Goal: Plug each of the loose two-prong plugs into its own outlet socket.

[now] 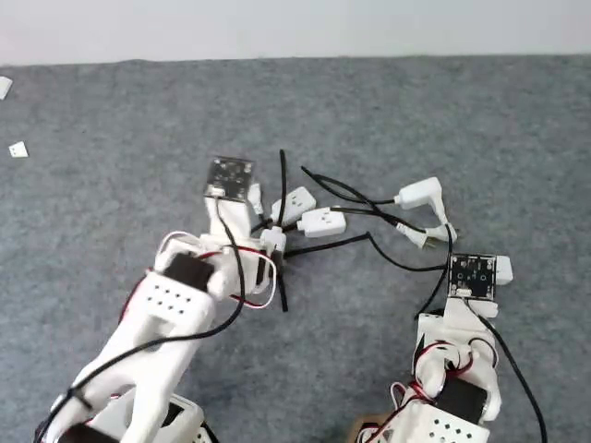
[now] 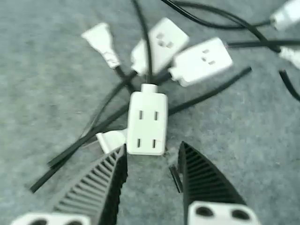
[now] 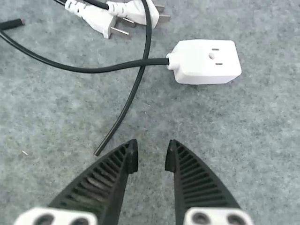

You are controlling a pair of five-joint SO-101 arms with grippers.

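Grey felt-like worktop [image 1: 111,111], white wall strip [image 1: 277,28] behind; white scrap [image 1: 18,149] near far edge. Left pincer [image 2: 153,151] approx half open, fingers either side of near end of twin socket block [image 2: 146,123], nothing gripped; contact unclear. Loose plug [image 2: 110,139] just beside block. Right pincer [image 3: 151,149] w/ narrow gap, empty, over bare worktop near single socket [image 3: 205,61]; pair of loose plugs [image 3: 96,19] beyond, unplugged.

A blurred white plug [image 2: 286,15] is cut off at the left wrist view's edge.
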